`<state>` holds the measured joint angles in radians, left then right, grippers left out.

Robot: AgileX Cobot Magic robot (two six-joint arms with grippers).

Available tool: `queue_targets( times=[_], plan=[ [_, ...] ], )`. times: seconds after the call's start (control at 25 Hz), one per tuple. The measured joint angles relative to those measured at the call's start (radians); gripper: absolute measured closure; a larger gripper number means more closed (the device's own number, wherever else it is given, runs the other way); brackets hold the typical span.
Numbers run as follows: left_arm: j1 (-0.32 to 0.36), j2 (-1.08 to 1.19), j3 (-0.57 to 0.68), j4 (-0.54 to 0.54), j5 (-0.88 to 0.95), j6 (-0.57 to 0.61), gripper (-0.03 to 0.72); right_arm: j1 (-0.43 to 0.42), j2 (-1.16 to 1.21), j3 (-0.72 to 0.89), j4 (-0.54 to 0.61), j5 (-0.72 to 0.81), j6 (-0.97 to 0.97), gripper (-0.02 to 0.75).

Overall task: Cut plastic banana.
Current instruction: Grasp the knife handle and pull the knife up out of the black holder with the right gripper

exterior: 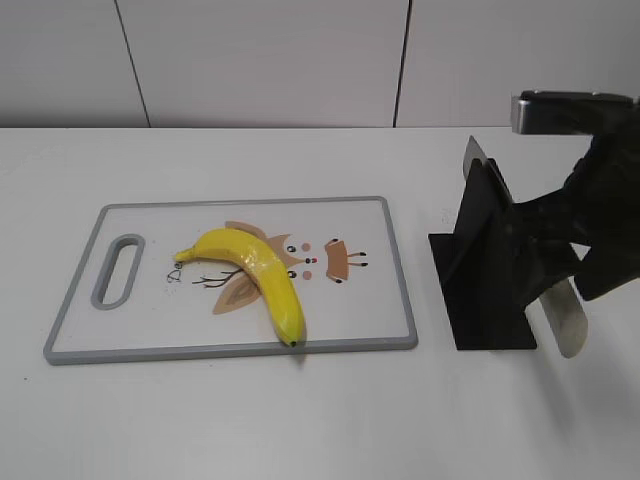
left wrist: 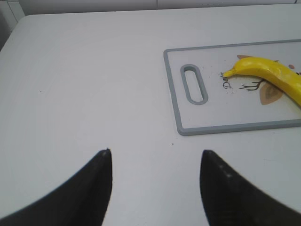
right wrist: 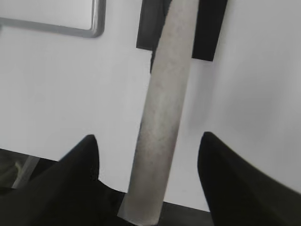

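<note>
A yellow plastic banana (exterior: pixel 255 265) lies on a white cutting board with a grey rim (exterior: pixel 380 300); both also show in the left wrist view, the banana (left wrist: pixel 273 75) on the board (left wrist: pixel 211 113). A knife sits in a black stand (exterior: pixel 490 270), its pale grey handle (exterior: pixel 565 320) sticking out toward the front right. My right gripper (exterior: pixel 580 270) is at that handle. In the right wrist view the handle (right wrist: pixel 167 108) runs between the spread fingers (right wrist: pixel 148 135) with gaps on both sides. My left gripper (left wrist: pixel 157 151) is open and empty over bare table left of the board.
The board has a slot handle (exterior: pixel 118 270) at its left end. The stand's black base (right wrist: pixel 209 28) lies just right of the board's corner (right wrist: pixel 96 28). A white wall stands behind the white table.
</note>
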<state>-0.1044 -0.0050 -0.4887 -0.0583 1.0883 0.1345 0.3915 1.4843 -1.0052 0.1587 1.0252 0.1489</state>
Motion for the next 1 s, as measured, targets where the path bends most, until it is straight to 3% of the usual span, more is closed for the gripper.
queue_targets(
  times=[0.16,0.28,0.44,1.0],
  plan=[
    [0.0,0.0,0.0,0.0,0.0,0.0,0.136,0.0,0.073,0.0,0.008,-0.003,0.018,0.263],
    [0.0,0.0,0.0,0.0,0.0,0.0,0.136,0.0,0.099,0.0,0.009,-0.024,0.031,0.337],
    [0.0,0.0,0.0,0.0,0.0,0.0,0.136,-0.001,0.1,0.0,-0.001,-0.042,0.056,0.563],
    [0.0,0.0,0.0,0.0,0.0,0.0,0.136,-0.001,-0.047,0.0,-0.01,-0.025,0.082,0.563]
  ],
)
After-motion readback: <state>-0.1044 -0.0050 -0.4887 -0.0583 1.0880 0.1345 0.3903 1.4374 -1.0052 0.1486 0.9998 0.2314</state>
